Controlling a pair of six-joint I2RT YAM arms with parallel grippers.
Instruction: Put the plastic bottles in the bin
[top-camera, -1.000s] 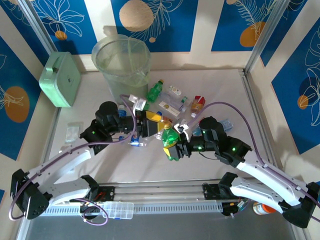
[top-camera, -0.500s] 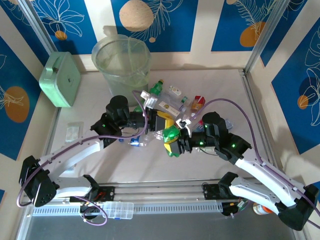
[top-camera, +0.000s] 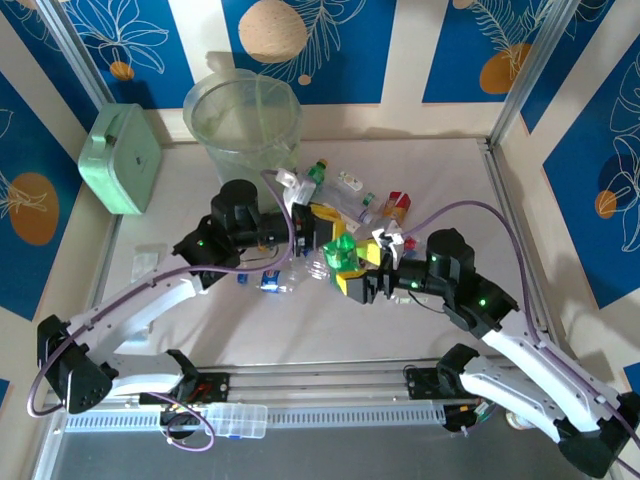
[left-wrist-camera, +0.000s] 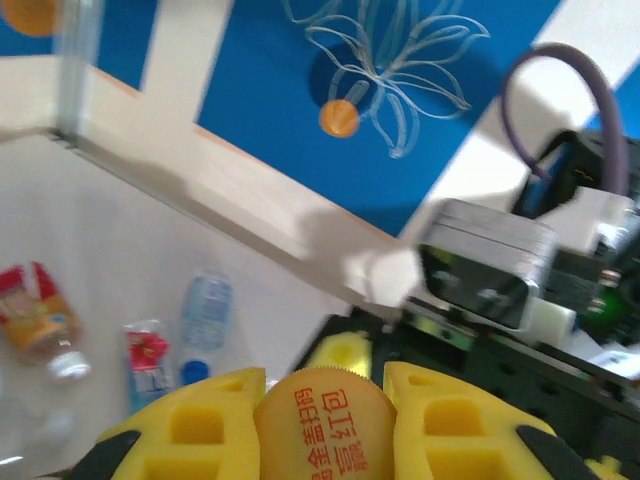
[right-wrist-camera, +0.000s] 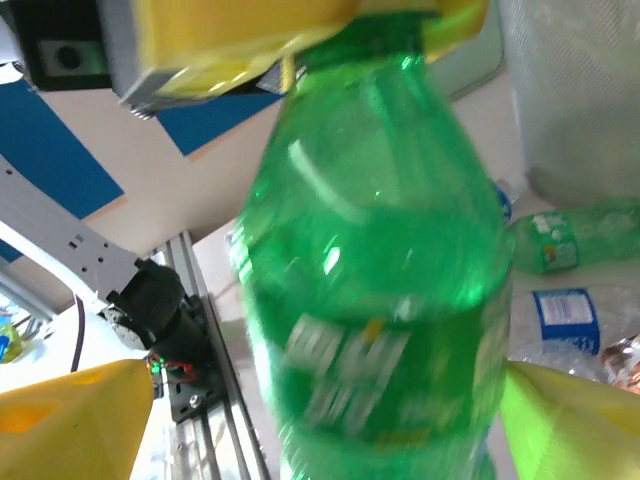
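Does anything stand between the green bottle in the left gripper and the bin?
Nothing visible bars the way to the bin. The right gripper's open jaws flank the green bottle that the left gripper holds.

The table (top-camera: 450, 180) is a pale, off-white surface with metal rails along its sides. Toward the far left the round translucent bin (top-camera: 243, 125) stands upright, and a mint-green box (top-camera: 122, 158) sits apart from it at the left edge. Plastic bottles (top-camera: 352, 186) lie scattered on their sides mid-table, a green one (top-camera: 311, 178) nearest the bin. A small clear packet (top-camera: 146, 262) lies alone near the left rail.
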